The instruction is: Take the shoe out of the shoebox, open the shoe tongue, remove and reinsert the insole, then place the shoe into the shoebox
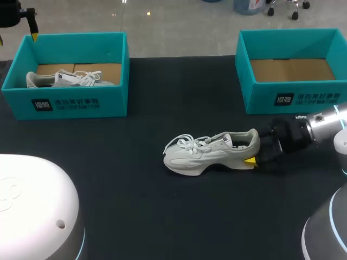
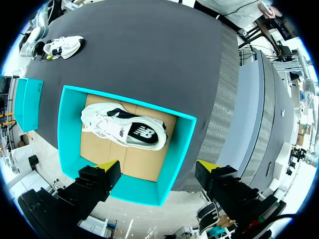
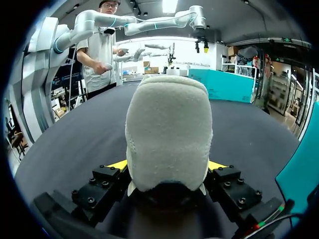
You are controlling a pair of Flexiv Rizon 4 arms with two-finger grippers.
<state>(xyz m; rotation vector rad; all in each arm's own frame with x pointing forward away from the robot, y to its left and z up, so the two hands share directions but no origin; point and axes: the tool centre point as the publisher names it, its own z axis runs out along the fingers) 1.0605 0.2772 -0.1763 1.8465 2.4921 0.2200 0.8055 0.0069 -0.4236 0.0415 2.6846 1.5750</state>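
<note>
Working out from the near side of the dark desk (image 1: 119,216): the first thing is the off-white sneaker (image 1: 211,153), standing upright on its sole out in the middle, well apart from both boxes. The right arm (image 1: 320,122) comes in low from the right, and the right jaws are clamped on the back of the sneaker. In the right wrist view the padded heel (image 3: 167,144) fills the space between the yellow fingertips (image 3: 118,165), one pressed against each side, so they're spread fairly wide but gripping it. The sneaker's long axis runs side to side across the desk, with toe and laces pointing toward the robot's left and the heel toward the right arm.

Further back, along the far edge, there are two teal boxes set well apart. The right shoebox (image 1: 293,89) has its brown cardboard floor showing. The left shoebox (image 1: 65,103) has a second white sneaker (image 1: 59,79) standing upright on its sole in it. The left arm (image 1: 13,16) is up at that box's far-left corner, and the left jaws hang above it spread wide, gripping nothing. In the left wrist view the boxed sneaker lies far below them.
</note>
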